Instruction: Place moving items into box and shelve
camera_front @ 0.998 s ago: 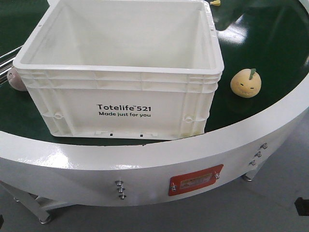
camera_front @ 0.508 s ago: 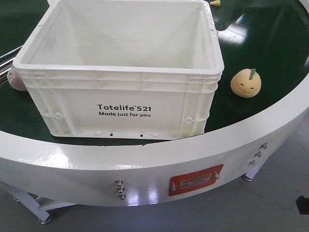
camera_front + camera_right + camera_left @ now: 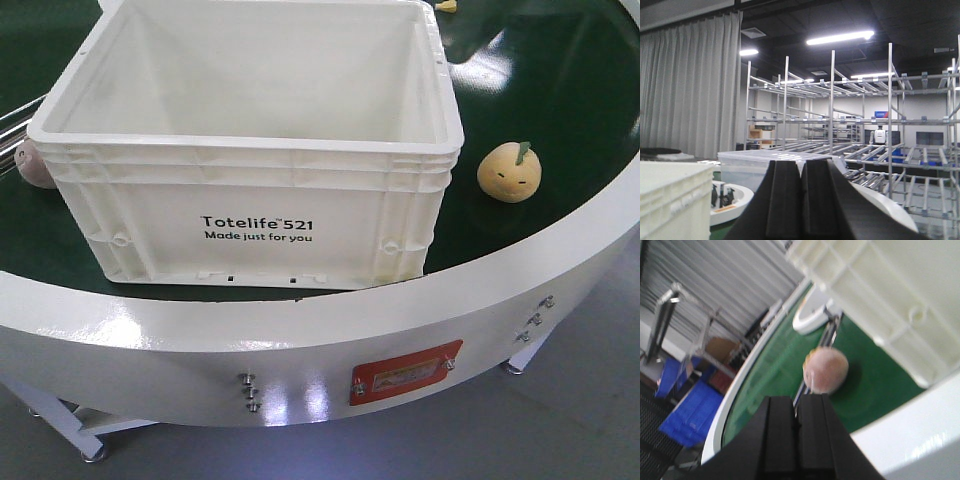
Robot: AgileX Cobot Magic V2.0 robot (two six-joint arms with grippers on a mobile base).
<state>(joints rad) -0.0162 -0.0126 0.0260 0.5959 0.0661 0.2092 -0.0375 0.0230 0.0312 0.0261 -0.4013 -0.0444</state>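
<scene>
A: Found what on the far left?
B: Spotted a pink toy (image 3: 33, 163), half hidden behind the left corner of the box (image 3: 250, 143). Sat on the green belt (image 3: 560, 90), just beside the box, not in it.
A: And in the middle?
B: Saw the big white box itself, upright and open on top. Read "Totelife 521 Made just for you" on the front wall. Peeked inside and saw only bare white walls.
A: Then to the right?
B: Found the yellow fruit toy (image 3: 510, 172), with a green leaf and a stitched face. Lay on the belt near the box's right side, not touching it.
A: Noticed anything lower down?
B: Saw the white ring edge (image 3: 200, 330) round the belt, with a red label (image 3: 405, 372) on it.
A: Checked the left gripper (image 3: 796, 405)?
B: Yes. Squeezed tight with no gap, holding nothing. Pointed toward the pink toy (image 3: 826, 371), right by a shiny rail (image 3: 830, 330). Saw blue bins (image 3: 690, 410) far off, too blurry to tell what was inside.
A: And the right gripper (image 3: 801, 170)?
B: Squeezed closed too, holding nothing. Faced tall metal shelves (image 3: 840, 115) and a see-through tub (image 3: 742, 170). Could not tell what was in the tub.
</scene>
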